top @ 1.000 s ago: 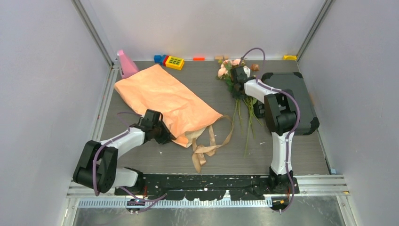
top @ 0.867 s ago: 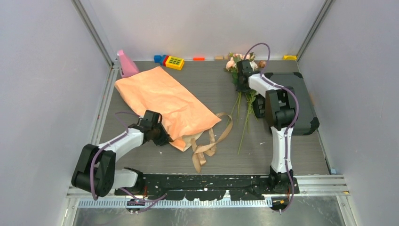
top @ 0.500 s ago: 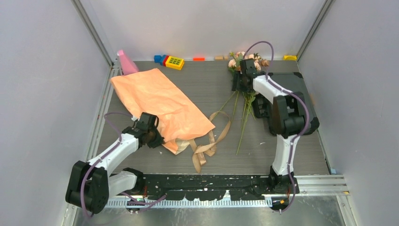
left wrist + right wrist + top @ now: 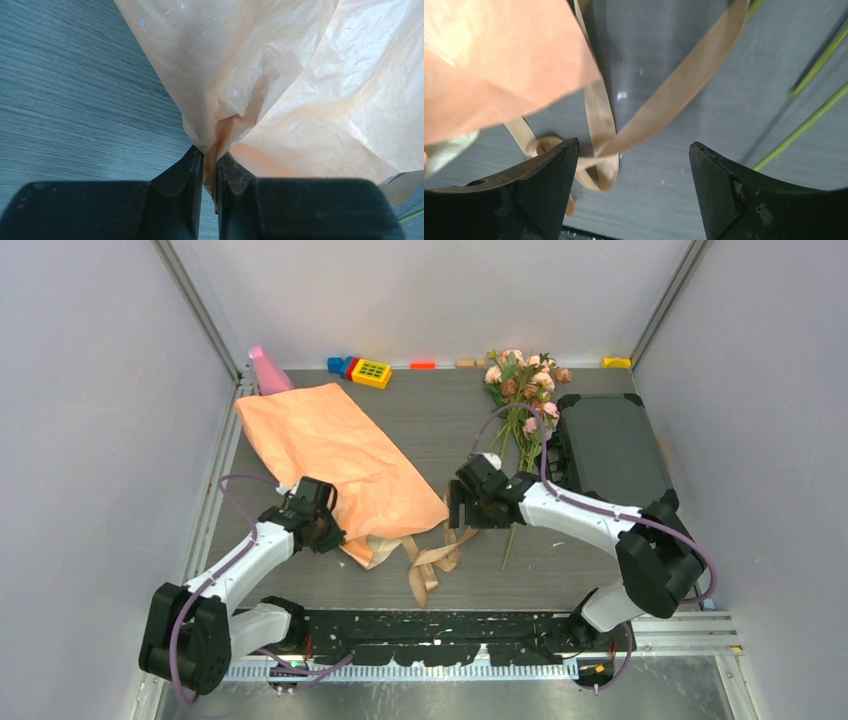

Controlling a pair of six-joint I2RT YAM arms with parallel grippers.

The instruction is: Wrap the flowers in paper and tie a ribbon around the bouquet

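- While the left gripper [image 4: 209,155] pinches a puckered fold at the near edge of the paper [image 4: 330,450], jaws almost closed on it, the sheet spreads away toward the far left of the table [image 4: 440,420], peach side up.
- The right gripper [image 4: 634,160] hangs over the ribbon [image 4: 674,90] with its jaws wide apart and nothing between them. The ribbon loops on the table just beside the paper's near right corner.
- The flowers [image 4: 525,380] lie well beyond the right gripper. Their blooms are at the far edge beside a black case [image 4: 610,445], and their stems run back past the gripper's right side.
- Part of the ribbon is tucked under the paper.
- The right arm covers the middle of the stems.
- Whether the right fingertips touch the table cannot be told.
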